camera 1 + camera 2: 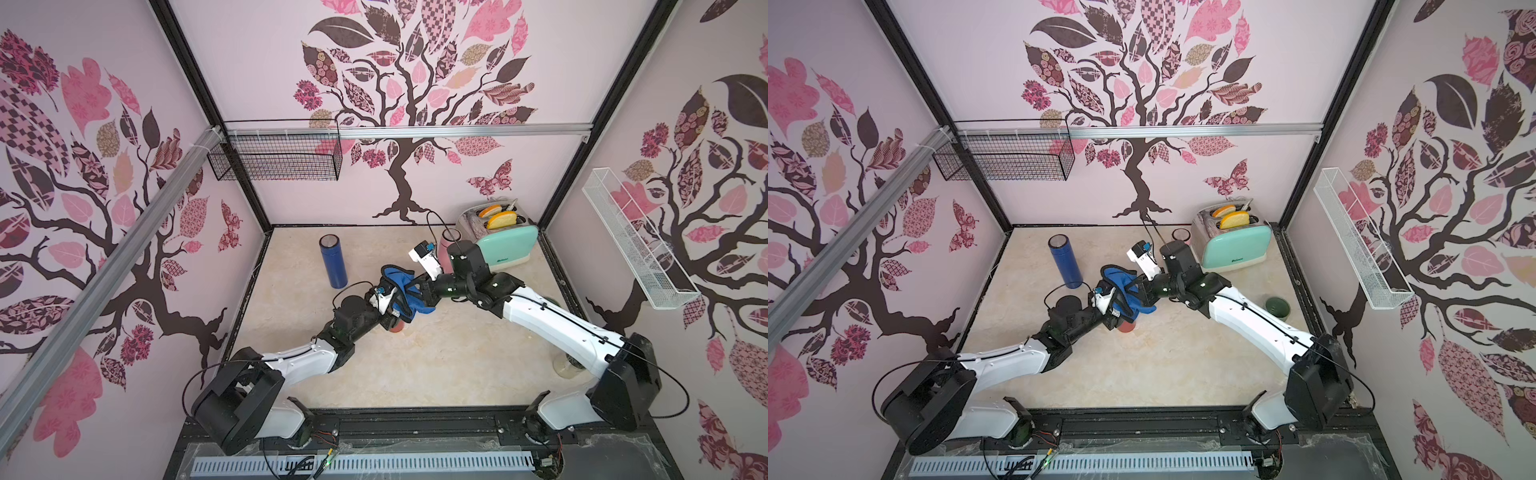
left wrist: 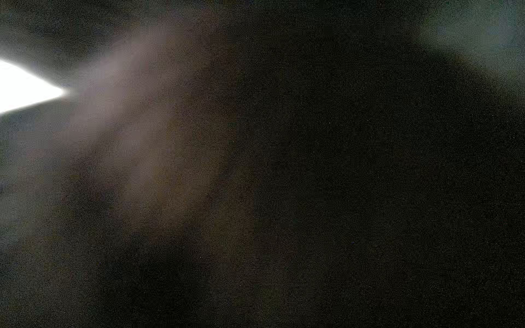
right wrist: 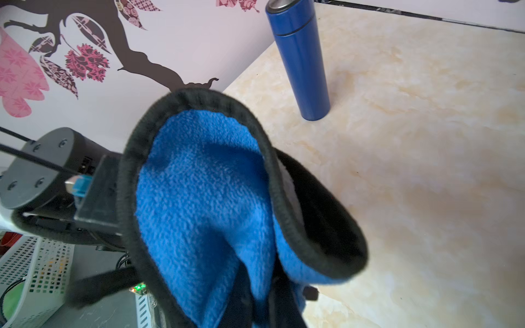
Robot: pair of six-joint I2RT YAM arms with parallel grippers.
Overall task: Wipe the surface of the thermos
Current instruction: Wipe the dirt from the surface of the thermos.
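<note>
Peeking out from under the blue cloth (image 1: 405, 286), the red thermos (image 1: 397, 327) shows only its rounded end, a little left of the middle in both top views and low over the counter (image 1: 436, 365). The rest of it is hidden. The cloth is draped over it and over my left pincer (image 1: 397, 311), so I cannot tell how that pincer's jaws stand or whether they hold the thermos. The left wrist view is nearly black, with only a white glare at its left edge.

My right pincer (image 1: 420, 293) reaches in from the right and is clamped tight on the cloth. In the right wrist view the blue fleece with its black hem fills the lower middle of the frame.

Up and to the left in the top views, a blue thermos (image 1: 332, 262) stands upright, well apart from both pincers. A pink thermos (image 1: 448, 245) stands behind my right arm, just beside a mint toaster (image 1: 500, 245) that has two bread slices (image 1: 500, 220) in its slots, at the upper right of the counter. A green bowl (image 1: 1277, 308) sits right of my right arm.
</note>
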